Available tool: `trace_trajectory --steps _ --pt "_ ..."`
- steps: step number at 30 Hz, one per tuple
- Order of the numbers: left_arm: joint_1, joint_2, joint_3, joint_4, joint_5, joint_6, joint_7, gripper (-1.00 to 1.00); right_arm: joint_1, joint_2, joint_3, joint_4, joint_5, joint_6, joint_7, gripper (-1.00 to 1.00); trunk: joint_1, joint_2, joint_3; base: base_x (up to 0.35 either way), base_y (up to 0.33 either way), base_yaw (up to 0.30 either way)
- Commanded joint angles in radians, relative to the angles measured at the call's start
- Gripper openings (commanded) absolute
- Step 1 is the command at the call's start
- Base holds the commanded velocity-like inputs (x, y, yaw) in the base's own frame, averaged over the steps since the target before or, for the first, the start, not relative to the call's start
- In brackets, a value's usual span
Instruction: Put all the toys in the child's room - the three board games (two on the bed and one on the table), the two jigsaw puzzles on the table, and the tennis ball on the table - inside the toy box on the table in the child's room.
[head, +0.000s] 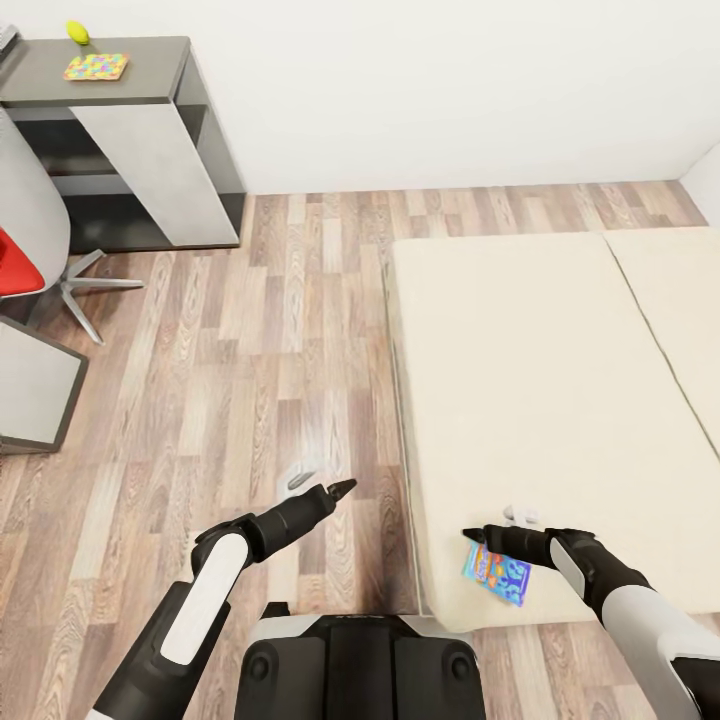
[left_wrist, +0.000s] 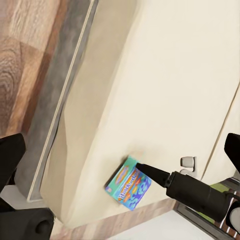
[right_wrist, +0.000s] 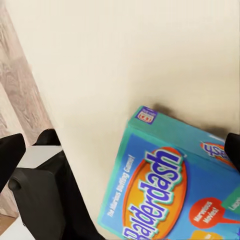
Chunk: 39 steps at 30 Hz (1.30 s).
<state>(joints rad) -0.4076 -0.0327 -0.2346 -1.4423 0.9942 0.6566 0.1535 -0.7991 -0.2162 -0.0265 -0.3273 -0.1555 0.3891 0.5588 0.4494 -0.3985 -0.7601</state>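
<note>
A small blue board game (head: 498, 574) lettered Balderdash (right_wrist: 155, 195) lies flat on the beige bed (head: 540, 400), close to its near corner. My right gripper (head: 472, 537) hovers open just over the box's far end, its fingers (right_wrist: 11, 152) spread wide with the box lying below them. My left gripper (head: 343, 488) hangs open over the wooden floor, left of the bed, holding nothing. On the table's dark grey wing (head: 150, 70) at the far left sit one jigsaw puzzle (head: 97, 67) and the yellow-green tennis ball (head: 77, 32). The toy box is out of view.
A chair with a red seat (head: 18, 272) and star base stands in front of the table. A grey panel (head: 35, 390) juts in at the left edge. A small white part of my right arm shows beside its gripper. Wooden floor (head: 280, 350) runs between table and bed.
</note>
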Motion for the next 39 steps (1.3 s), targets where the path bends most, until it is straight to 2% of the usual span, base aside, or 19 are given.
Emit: trace_trajectory --steps 1,31,39 --pt "0.0 0.0 0.0 -0.001 0.011 0.002 0.009 1.0 0.0 0.0 -0.003 -0.001 -0.008 0.01 0.001 1.0 0.001 -0.002 -0.001 0.0 0.117 0.0" --pt "0.0 0.0 0.0 0.0 0.01 0.001 0.009 1.0 0.0 -0.002 -0.005 -0.001 -0.009 0.01 0.005 1.0 0.001 -0.002 -0.001 0.0 0.024 0.0" --pt "0.0 0.0 0.0 0.0 0.01 0.001 0.009 1.0 0.0 -0.01 -0.007 -0.007 -0.01 0.011 0.007 1.0 0.001 -0.002 -0.001 0.0 0.0 0.0"
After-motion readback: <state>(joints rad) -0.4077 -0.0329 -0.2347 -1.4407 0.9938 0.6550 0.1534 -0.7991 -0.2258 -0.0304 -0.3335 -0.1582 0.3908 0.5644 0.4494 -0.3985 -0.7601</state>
